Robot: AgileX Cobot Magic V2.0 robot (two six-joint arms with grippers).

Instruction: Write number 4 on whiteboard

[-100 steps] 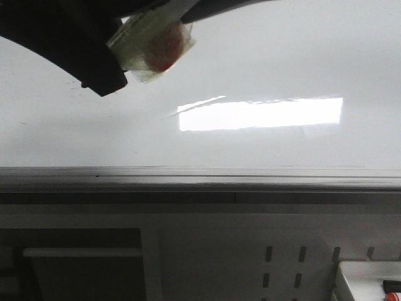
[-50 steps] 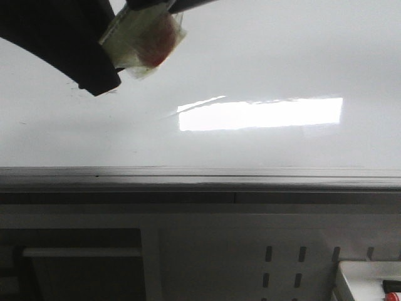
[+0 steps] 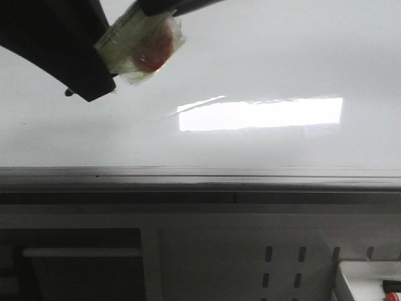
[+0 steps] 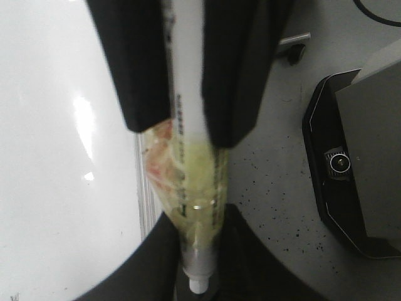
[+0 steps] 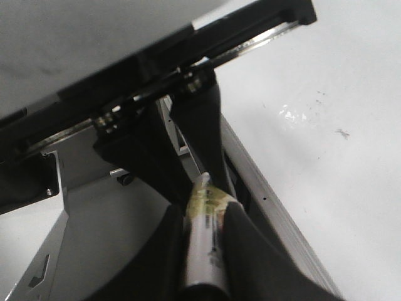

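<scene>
The whiteboard (image 3: 263, 56) is glossy white with a bright rectangular reflection and a grey edge rail (image 3: 250, 179). No number 4 shows on it; only tiny faint marks (image 5: 341, 133) are visible. A white marker (image 4: 187, 94), wrapped in yellowish tape with a red patch (image 3: 141, 47), is held over the board's far left. My left gripper (image 4: 200, 216) is shut on the marker's lower end. My right gripper (image 5: 205, 210) is shut on the same marker. The other arm's black fingers (image 4: 144, 69) clamp the marker further along. The whiteboard also shows in the left wrist view (image 4: 56, 188).
Below the rail stands a white perforated panel (image 3: 282, 263) and a white box with a red item (image 3: 369, 282). Beside the board lie speckled grey floor (image 4: 276, 188), a black and grey machine base (image 4: 351, 163) and a caster wheel (image 4: 294, 47).
In the front view the black gripper and the taped marker have shifted slightly to the left. The board surface looks unchanged.
</scene>
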